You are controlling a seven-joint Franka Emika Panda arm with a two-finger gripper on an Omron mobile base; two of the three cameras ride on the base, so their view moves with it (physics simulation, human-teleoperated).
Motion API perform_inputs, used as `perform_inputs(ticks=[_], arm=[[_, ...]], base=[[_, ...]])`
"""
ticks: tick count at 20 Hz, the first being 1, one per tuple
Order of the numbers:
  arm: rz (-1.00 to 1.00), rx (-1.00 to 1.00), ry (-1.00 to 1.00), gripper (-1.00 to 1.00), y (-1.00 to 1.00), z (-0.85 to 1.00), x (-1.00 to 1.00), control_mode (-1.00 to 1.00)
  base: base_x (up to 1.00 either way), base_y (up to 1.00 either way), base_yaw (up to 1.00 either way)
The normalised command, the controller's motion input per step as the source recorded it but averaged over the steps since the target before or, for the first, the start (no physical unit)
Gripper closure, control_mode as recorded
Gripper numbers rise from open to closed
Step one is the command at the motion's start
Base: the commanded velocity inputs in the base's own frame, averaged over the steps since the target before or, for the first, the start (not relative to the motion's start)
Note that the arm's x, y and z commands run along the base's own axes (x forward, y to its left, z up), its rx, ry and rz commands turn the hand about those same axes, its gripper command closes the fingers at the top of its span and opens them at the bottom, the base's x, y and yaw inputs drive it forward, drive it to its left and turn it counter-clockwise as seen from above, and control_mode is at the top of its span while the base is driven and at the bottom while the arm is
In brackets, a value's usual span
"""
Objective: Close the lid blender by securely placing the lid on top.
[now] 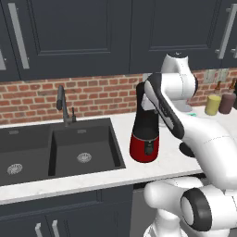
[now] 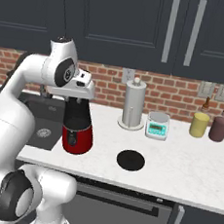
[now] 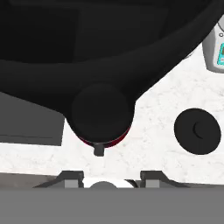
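Note:
The blender (image 2: 77, 130) stands on the white counter just right of the sink, a black jar on a glossy red base (image 1: 144, 147) with a dark front knob. My gripper (image 2: 79, 99) hangs in front of the jar, near its upper part, pointing down. In the hand view the jar (image 3: 100, 109) spreads wide and black beside me, and my gripper (image 3: 111, 176) is open with nothing between its fingers. The lid (image 2: 131, 160), a flat round black cap with a small centre knob, lies on the counter to the blender's right, apart from it, and appears as the lid (image 3: 197, 131) in the hand view.
A dark double sink (image 1: 55, 148) with a faucet (image 1: 65, 107) lies left of the blender. A white cylinder with a knobbed top (image 2: 133, 105), a small scale (image 2: 157, 124), a yellow jar (image 2: 199, 124) and a maroon jar (image 2: 220, 128) stand along the brick wall.

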Motion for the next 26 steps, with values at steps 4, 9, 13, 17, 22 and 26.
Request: perform_inputs(ticks=[4, 9, 13, 17, 22, 26], arm=[[-0.05, 0.00, 0.00, -1.00, -0.09, -0.06, -0.56, -1.00], [-0.32, 0.05, 0.00, -1.00, -0.64, -0.10, -1.00, -1.00], [-0.40, 0.08, 0.02, -1.00, -0.94, -0.11, -0.97, -1.00], [-0.40, 0.21, 0.22, -1.00, -1.00, -0.20, -0.48, -1.00], [-0.33, 0.14, 0.35, -1.00, -1.00, -0.32, 0.11, -1.00], [-0.20, 0.16, 0.31, -1.00, -0.93, -0.34, 0.69, -1.00]], base=[[0.00, 0.00, 0.00], [0.00, 0.00, 0.00], [0.00, 0.00, 0.00], [0.00, 0.00, 0.00], [0.00, 0.00, 0.00], [0.00, 0.00, 0.00]])
